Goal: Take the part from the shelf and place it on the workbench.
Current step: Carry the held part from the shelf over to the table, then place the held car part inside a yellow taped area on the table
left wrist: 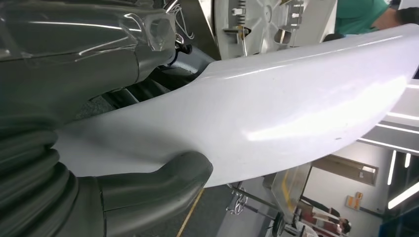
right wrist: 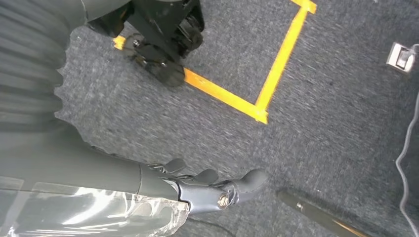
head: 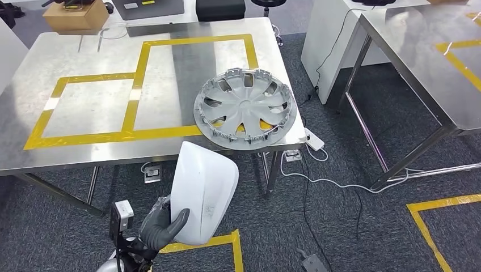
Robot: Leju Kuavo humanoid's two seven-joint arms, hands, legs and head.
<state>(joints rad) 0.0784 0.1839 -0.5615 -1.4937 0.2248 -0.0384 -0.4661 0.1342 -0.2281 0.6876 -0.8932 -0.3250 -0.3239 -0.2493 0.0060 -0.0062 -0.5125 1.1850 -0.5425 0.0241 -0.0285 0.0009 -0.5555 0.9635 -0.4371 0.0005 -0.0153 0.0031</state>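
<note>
Left hand (head: 161, 229) grips white part (head: 202, 192); right hand (right wrist: 207, 185) hangs empty, fingers apart.

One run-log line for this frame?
left hand: holds white part | right hand: empty, hanging | wheel cover: on workbench

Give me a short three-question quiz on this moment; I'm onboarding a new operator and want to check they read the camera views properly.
1. True or false: the white part already lies on the workbench.
2. Which hand holds the white part? A) left hand B) right hand C) both
3. Fill in: the silver wheel cover lies at the workbench's near-right corner, partly over the yellow ____.

Key
1. False: it is held up in front of the bench, over the carpet.
2. A: the right hand hangs over the floor, holding nothing.
3. tape
</note>
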